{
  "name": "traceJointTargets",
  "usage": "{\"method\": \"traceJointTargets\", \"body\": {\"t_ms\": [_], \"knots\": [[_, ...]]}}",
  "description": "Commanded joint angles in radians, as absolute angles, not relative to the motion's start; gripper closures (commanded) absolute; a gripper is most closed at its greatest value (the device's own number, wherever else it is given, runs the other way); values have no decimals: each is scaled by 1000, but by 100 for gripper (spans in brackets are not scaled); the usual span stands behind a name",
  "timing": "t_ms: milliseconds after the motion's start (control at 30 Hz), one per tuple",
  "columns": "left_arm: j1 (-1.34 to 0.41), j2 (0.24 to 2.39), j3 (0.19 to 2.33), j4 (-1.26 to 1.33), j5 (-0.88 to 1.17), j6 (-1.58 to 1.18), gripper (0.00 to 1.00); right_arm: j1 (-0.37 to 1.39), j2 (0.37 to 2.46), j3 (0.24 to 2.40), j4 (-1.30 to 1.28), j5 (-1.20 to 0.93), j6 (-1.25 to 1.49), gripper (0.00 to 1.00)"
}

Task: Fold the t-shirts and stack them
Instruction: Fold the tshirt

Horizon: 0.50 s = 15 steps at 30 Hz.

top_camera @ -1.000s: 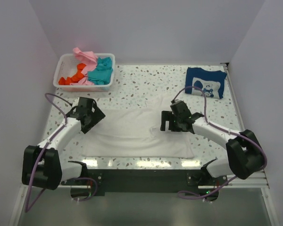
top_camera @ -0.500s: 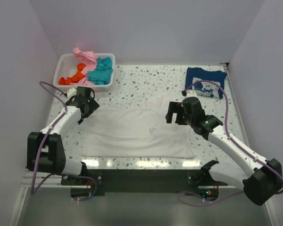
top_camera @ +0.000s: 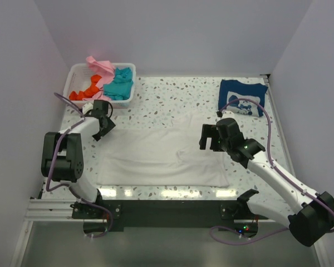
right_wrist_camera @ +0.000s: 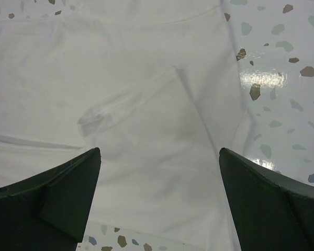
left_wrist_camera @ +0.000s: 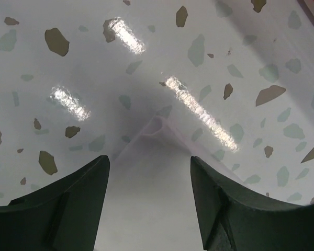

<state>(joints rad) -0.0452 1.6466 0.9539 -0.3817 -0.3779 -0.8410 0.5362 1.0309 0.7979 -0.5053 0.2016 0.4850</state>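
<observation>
The left gripper (left_wrist_camera: 149,172) has swung to the far-left corner of the white shirt (top_camera: 150,150), which lies flat on the table (top_camera: 172,94), jaws apart astride it, the right gripper (right_wrist_camera: 159,151) wide open above limp, light cloth best pinched at corners.

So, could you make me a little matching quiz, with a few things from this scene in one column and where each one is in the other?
Things:
1. white t-shirt
2. navy t-shirt
3. basket
4. right gripper

Places:
A. far right corner
B. far left corner
C. spread flat in the middle
D. open, over the right part of the spread shirt

Pairs: 1-C, 2-A, 3-B, 4-D
</observation>
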Motion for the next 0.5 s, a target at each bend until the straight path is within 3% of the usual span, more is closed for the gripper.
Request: {"method": "traceJointTargets", "body": {"t_ms": [0,300,467], "knots": [[-35,1686,1012,-311,-437,-813,33,535,1017,788,-505,241,483,1],[-31,1744,1035,-291,-479,-796,33,534,1026,781,-502,253,480,1],[-31,1784,1057,-287,-457,-792,41,534,1042,778,-499,255,482,1]]}}
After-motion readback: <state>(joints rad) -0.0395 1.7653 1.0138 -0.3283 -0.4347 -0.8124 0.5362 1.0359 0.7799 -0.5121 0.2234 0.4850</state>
